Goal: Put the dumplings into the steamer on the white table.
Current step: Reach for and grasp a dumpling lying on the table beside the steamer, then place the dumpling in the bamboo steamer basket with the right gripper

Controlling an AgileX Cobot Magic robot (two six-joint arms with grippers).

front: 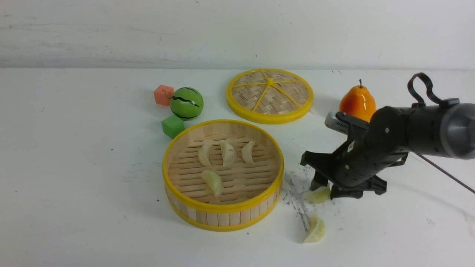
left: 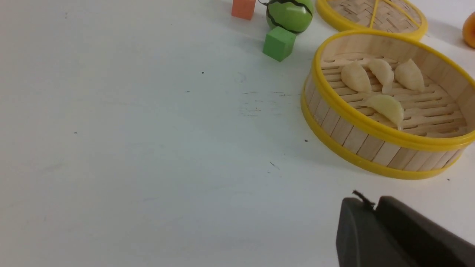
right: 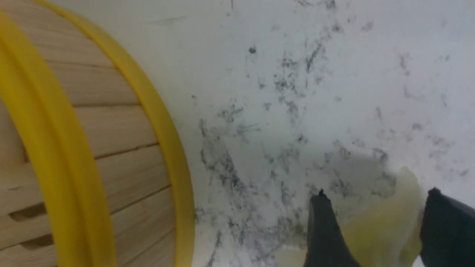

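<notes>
Dumpling (right: 378,226), a green one, lies on the white table (front: 74,167) between the jaws of your right gripper (front: 326,191); whether they pinch it, you cannot tell. A second green dumpling (front: 315,230) lies nearby, and four more dumplings (front: 227,152) rest in the steamer (front: 222,207). Your left gripper (left: 373,205) is closed, empty.

Left third of white table (front: 74,167) reads bare from my side to back wall: wide lane for a gripper. Steamer (front: 222,217) mouth open from above. At its far-left: green cube (front: 172,126) just beside rim, watermelon ball (front: 186,103) and orange cube (front: 163,95) behind. Lid (front: 269,118) lies flat just behind steamer; I see only a narrow strip between. Right of steamer: my right gripper (front: 326,191) occupies gap, astride green dumpling (front: 315,195). Second dumpling (front: 315,230) loose nearer me. Pear (front: 357,104) upright behind arm.
</notes>
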